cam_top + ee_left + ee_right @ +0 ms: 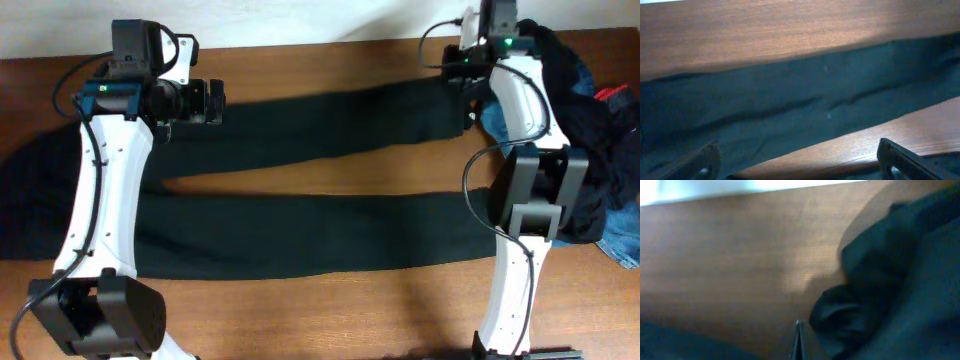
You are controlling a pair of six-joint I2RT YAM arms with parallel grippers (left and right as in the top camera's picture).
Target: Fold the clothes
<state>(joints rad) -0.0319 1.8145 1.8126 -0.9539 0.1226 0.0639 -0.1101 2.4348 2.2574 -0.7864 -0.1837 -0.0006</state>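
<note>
Long black trousers (320, 235) lie flat across the wooden table, their two legs running to the right. My left gripper (215, 102) hovers open over the upper leg near the crotch. In the left wrist view its fingers (702, 162) stand wide apart above dark cloth (790, 95) and bare wood. My right gripper (462, 72) is at the far end of the upper leg. Its fingertips (798, 330) are pressed together beside a bunched dark garment (900, 280). No cloth shows between them.
More clothes are heaped at the right edge: dark fabric (590, 140), blue denim (625, 235) and a red piece (612, 95). The right arm's middle joint is against this heap. Bare wood (330, 310) shows along the front of the table.
</note>
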